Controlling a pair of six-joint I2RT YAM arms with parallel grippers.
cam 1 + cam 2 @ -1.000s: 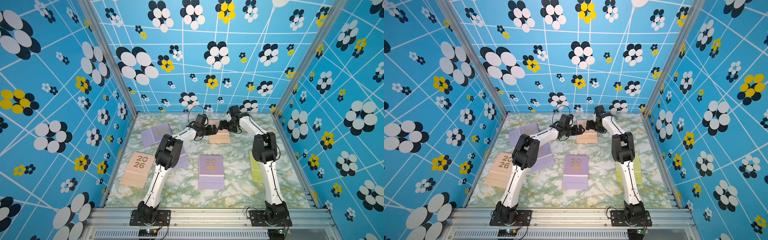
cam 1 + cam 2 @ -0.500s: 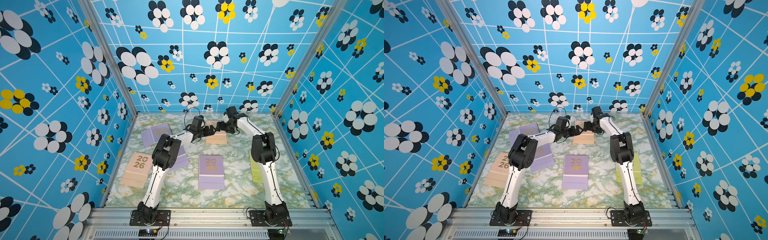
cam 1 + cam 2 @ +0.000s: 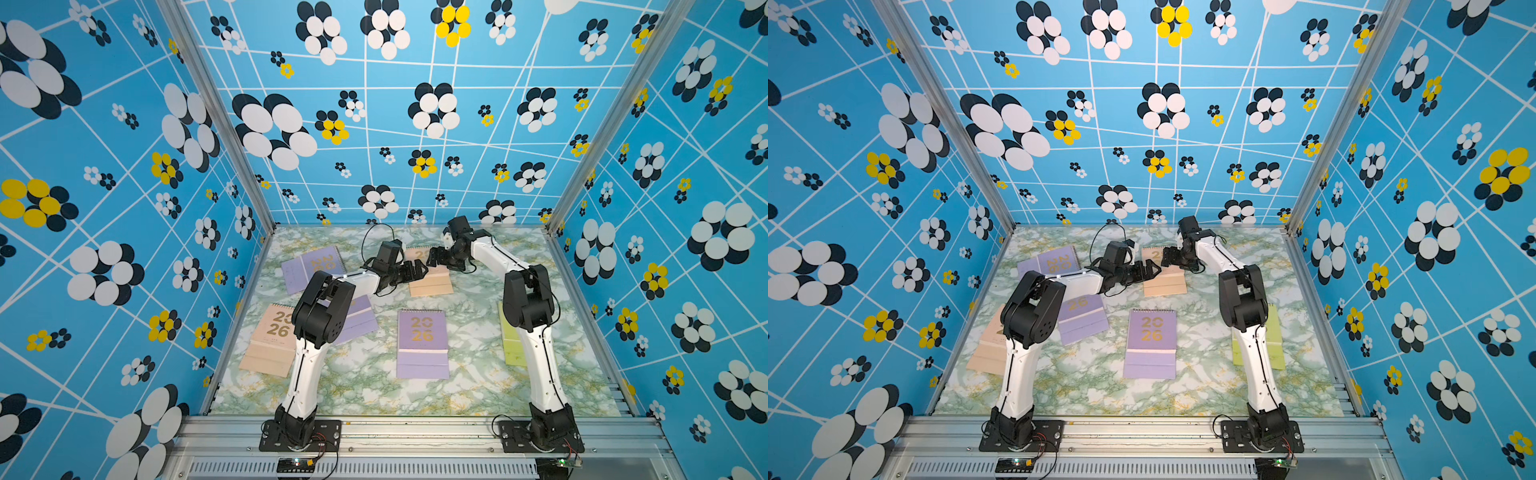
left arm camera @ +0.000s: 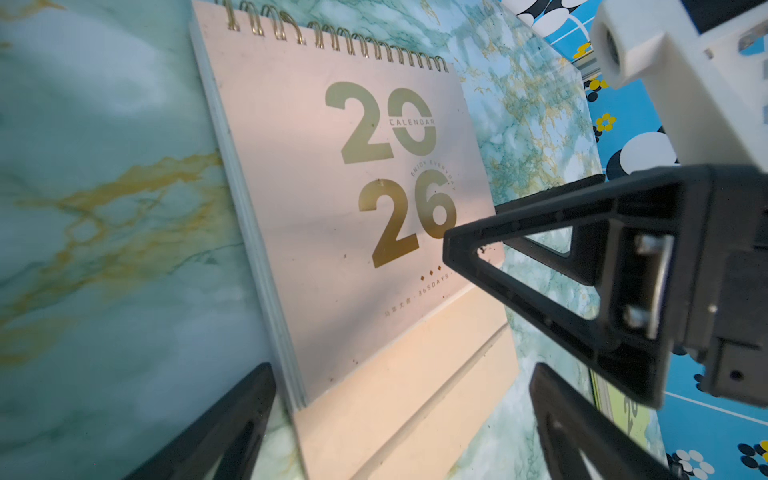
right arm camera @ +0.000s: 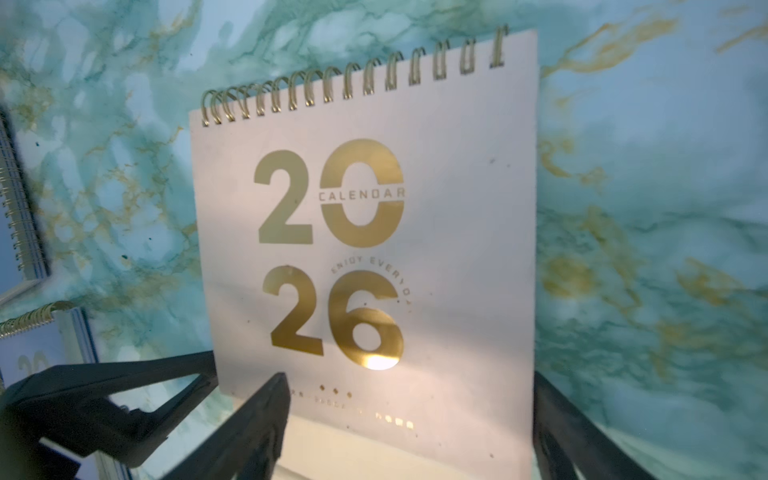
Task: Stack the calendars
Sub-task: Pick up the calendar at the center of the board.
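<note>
A peach-pink calendar (image 3: pixel 430 279) (image 3: pixel 1163 281) lies at the back middle between both grippers. My left gripper (image 3: pixel 419 272) (image 4: pixel 401 370) is open, one finger (image 4: pixel 224 428) close beside the calendar's edge and the other just off the opposite edge. My right gripper (image 3: pixel 435 257) (image 5: pixel 409 378) is open too, one finger (image 5: pixel 257 419) over the cover (image 5: pixel 436 249) and the other at its side edge. Elsewhere lie three lavender calendars (image 3: pixel 316 266) (image 3: pixel 358 319) (image 3: pixel 422 343), a second peach one (image 3: pixel 272 338) and a yellow-green one (image 3: pixel 512 340).
The marble-patterned tabletop (image 3: pixel 374 386) is boxed in by blue flowered walls on three sides. An aluminium rail (image 3: pixel 415 432) with both arm bases runs along the front. The left arm's elbow (image 3: pixel 322 309) hangs over one lavender calendar.
Both grippers have shifted a little to the left and nearer, and the back peach calendar has slid slightly with them. The jaws stay open.
</note>
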